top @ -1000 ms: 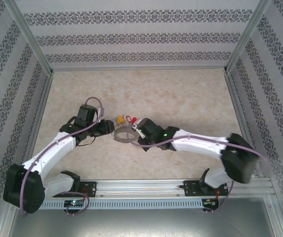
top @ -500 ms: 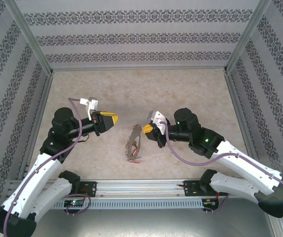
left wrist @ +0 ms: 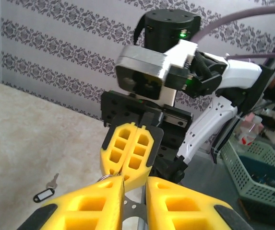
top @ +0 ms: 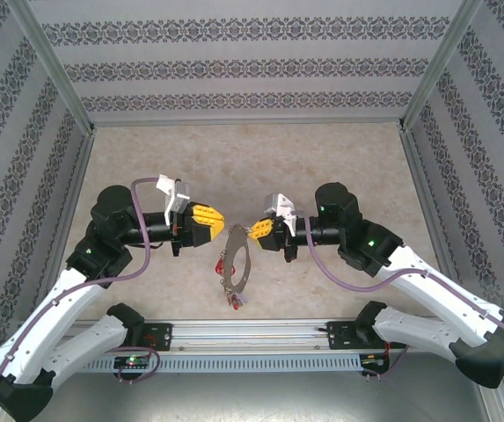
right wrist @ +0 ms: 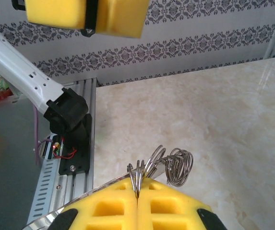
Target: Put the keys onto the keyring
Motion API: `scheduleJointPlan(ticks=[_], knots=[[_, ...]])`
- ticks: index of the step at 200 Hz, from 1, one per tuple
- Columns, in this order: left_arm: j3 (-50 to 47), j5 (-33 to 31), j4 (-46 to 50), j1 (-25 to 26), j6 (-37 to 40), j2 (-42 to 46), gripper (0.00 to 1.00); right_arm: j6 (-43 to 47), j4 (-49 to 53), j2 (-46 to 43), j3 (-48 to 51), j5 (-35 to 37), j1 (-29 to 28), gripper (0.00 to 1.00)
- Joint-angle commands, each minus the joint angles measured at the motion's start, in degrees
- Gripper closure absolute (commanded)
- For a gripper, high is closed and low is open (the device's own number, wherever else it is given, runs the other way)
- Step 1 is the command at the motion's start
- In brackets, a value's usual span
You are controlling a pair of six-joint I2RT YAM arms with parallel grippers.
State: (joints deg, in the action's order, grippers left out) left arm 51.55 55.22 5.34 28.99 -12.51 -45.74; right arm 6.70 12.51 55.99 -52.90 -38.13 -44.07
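Standing at the desk (top: 322,158), I see the left gripper (top: 218,221) raised off the surface and pointing rightward. Its yellow jaws are drawn almost together, with a narrow gap between them. In its own wrist view a strip of grey metal shows in that gap, but I cannot tell whether it is pinched or merely lying between the pads. Down on the desk in that same view lies the key (left wrist: 45,191), silver with a black oval tag, flat and loose, with nothing touching it. Between the two arms the keyring (top: 234,264) hangs in the air, its hoop dangling toward the near edge with small keys and red tags at its low end. To the right, the right gripper (top: 253,232) is clenched on the hoop's upper part, the wire caught between its pressed pads. I judge the arms are readying the hoop, perhaps to share the hold or part it, and no key is being threaded yet. The next move brings the left gripper to the hoop's top, at the right gripper's fingertips.
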Motion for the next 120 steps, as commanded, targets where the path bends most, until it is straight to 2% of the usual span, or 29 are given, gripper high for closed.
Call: scheduleJointPlan(ticks=[1, 36, 88, 120], knots=[[3.3, -0.2, 9.0, 2.0, 11.2, -1.5, 0.81, 0.8, -3.7, 0.2, -2.7, -3.5, 0.7, 1.00], [7.0, -3.3, 17.2, 5.5, 19.1, -5.1, 0.83, 0.7, -4.1, 0.3, -2.7, -3.8, 0.8, 1.00], [10.1, -9.1, 21.9, 10.5, 25.7, -9.4, 0.83, 0.9, -4.2, 0.4, -2.2, -3.7, 1.2, 1.00], [11.6, -10.5, 23.4, 12.3, 27.6, -11.7, 0.85, 0.9, -4.2, 0.3, -2.0, -3.8, 1.5, 1.00]])
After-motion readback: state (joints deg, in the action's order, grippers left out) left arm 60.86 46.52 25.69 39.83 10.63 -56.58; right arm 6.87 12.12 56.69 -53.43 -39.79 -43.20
